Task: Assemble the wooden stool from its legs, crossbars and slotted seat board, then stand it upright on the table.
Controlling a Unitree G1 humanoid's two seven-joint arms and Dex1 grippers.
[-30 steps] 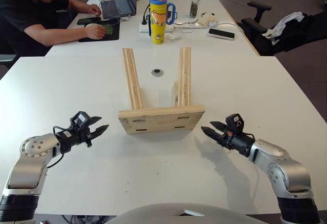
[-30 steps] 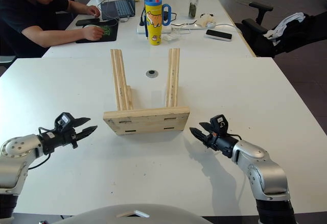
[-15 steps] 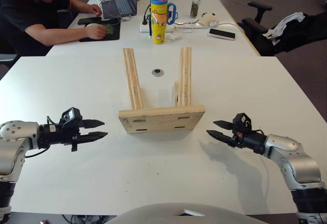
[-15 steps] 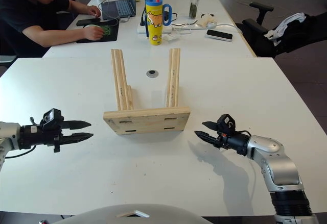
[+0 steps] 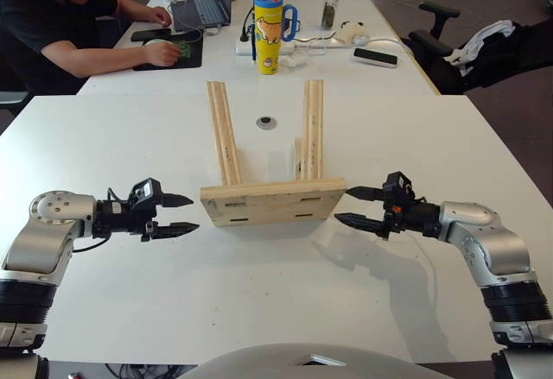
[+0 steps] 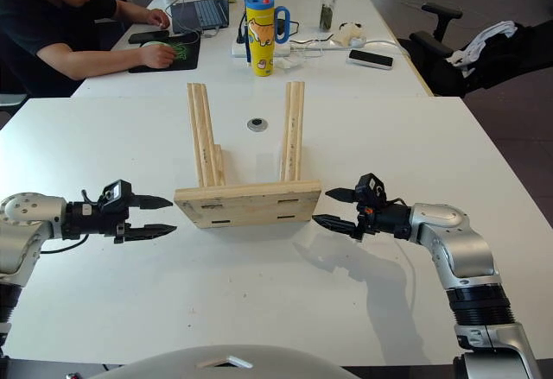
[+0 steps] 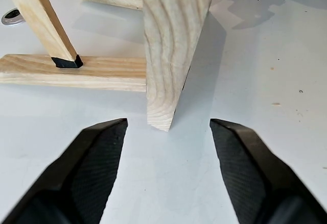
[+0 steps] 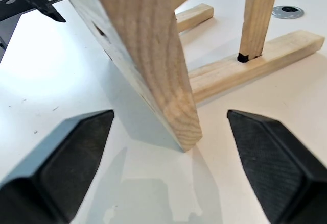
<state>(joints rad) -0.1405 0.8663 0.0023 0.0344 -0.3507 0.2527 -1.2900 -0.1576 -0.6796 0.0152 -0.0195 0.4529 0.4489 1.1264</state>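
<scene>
The wooden stool lies on its side mid-table. Its slotted seat board [image 5: 272,202] stands on edge facing me, and its legs [image 5: 223,133] point away, joined by crossbars [image 7: 76,73]. My left gripper [image 5: 192,212] is open, level with the board's left end and a short gap away from it. My right gripper [image 5: 343,205] is open at the board's right end, its fingertips just short of the corner. In the left wrist view the board's end [image 7: 171,55] stands between my spread fingers [image 7: 97,157]. The right wrist view shows the other end [image 8: 148,55] the same way.
A metal cable grommet [image 5: 266,123] sits in the table between the legs. On the far table stand a yellow tumbler [image 5: 268,34], a bottle [image 5: 328,1] and a phone [image 5: 374,56]; a person works at a laptop at far left. An office chair [image 5: 441,42] stands at right.
Both grippers have swung inward and forward toward the seat board's two ends, staying open. The stool has not moved.
</scene>
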